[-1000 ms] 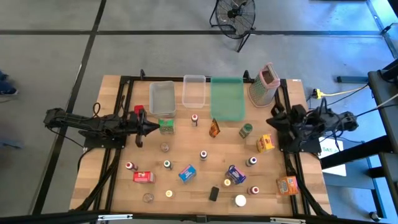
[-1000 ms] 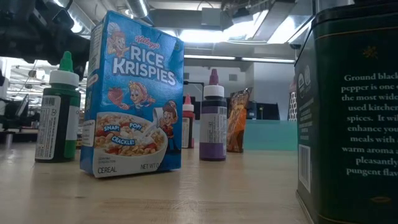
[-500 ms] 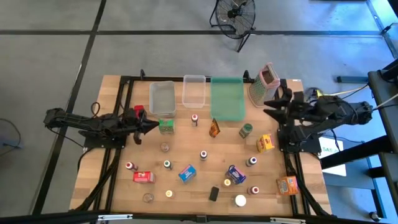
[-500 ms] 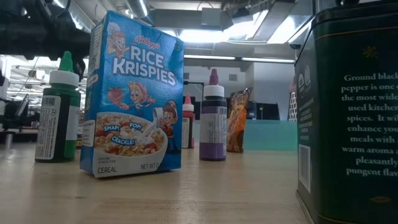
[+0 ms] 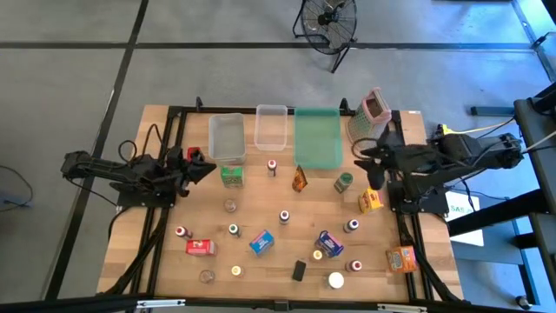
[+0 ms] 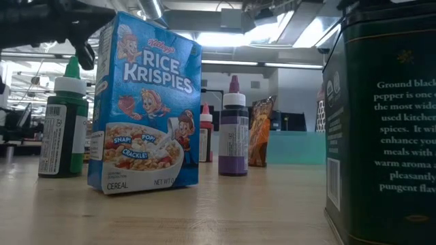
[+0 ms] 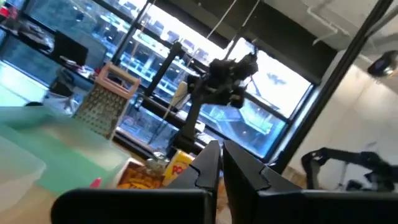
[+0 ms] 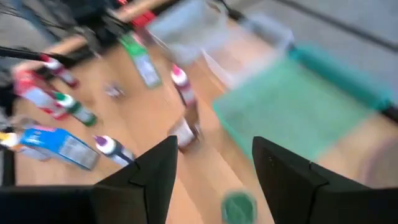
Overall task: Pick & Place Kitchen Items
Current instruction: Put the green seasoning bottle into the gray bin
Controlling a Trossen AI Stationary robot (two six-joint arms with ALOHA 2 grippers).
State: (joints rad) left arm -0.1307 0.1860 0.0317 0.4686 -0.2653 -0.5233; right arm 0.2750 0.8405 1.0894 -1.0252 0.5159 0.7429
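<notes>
Wooden table (image 5: 261, 217) centre frame, kitchen items (image 5: 287, 228) scattered across it. My left gripper (image 5: 207, 168) hovers left of centre, fingers together, empty. My right gripper (image 5: 360, 157) upper right, fingers apart, empty.

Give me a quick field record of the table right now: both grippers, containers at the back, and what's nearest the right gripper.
left gripper: shut, empty, by the green box
right gripper: open, empty, raised over the table's right side
back row: two clear bins, green tray, box grater
nearest right gripper: green-lidded jar, yellow box
bins and tray: nothing seen inside
</notes>
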